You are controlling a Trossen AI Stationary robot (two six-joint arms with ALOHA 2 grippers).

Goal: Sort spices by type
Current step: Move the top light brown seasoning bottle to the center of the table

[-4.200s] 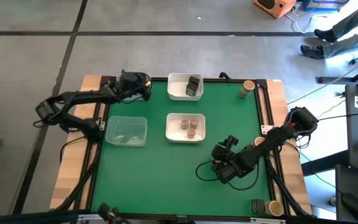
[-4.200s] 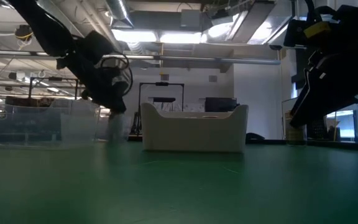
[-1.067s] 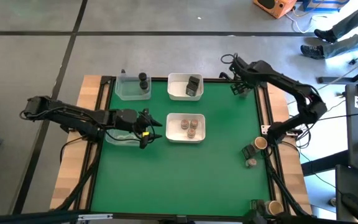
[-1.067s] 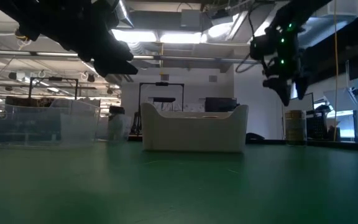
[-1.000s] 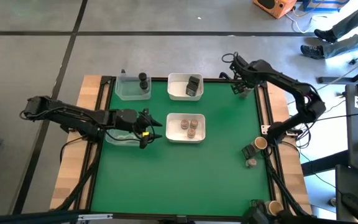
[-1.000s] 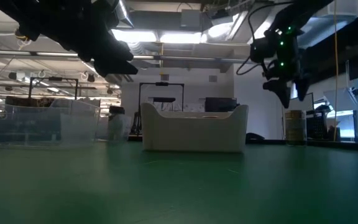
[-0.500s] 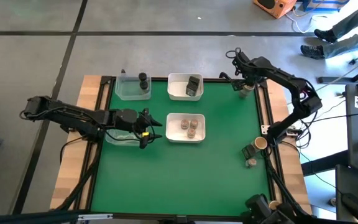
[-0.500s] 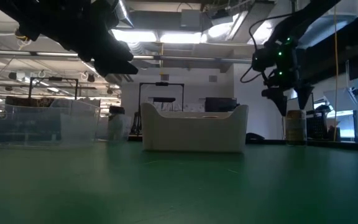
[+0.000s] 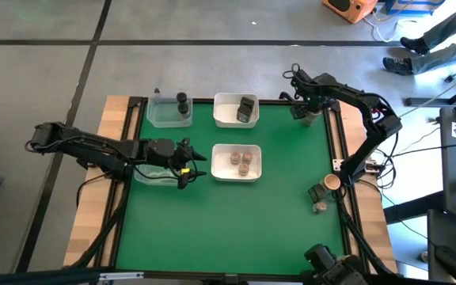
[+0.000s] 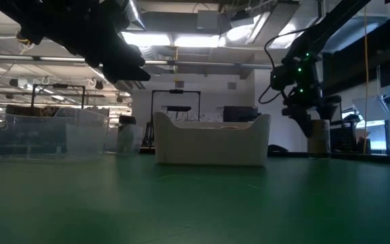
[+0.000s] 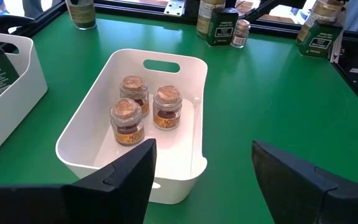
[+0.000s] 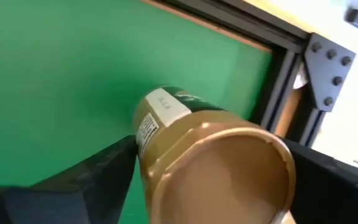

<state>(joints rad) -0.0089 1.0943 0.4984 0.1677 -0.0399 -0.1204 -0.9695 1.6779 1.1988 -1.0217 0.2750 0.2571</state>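
Observation:
My right gripper [image 9: 307,109] is open at the table's far right corner, lowered over a tan-topped round jar [image 12: 216,155]. Its fingers stand on either side of the jar, which rests upright on its base [image 10: 319,139]. Whether they touch it, I cannot tell. My left gripper [image 9: 192,164] is open and empty, hovering beside the middle white tray [image 9: 216,170]. That tray holds three small brownish jars [image 11: 143,107]. A dark grey tin [image 9: 246,108] sits in the far white tray. A black cylinder [image 9: 182,103] stands in the far clear tub.
A second clear tub [image 9: 153,172] lies under my left arm. More spices [image 9: 321,195] stand at the right edge of the mat, and others [image 9: 347,263] at the near right corner. Black rails [image 9: 340,142] border the mat. The green mat's near half [image 9: 228,229] is open.
My right gripper has moved toward the table's far right corner, coming around the tan-topped jar standing there. The jar has stayed in place.

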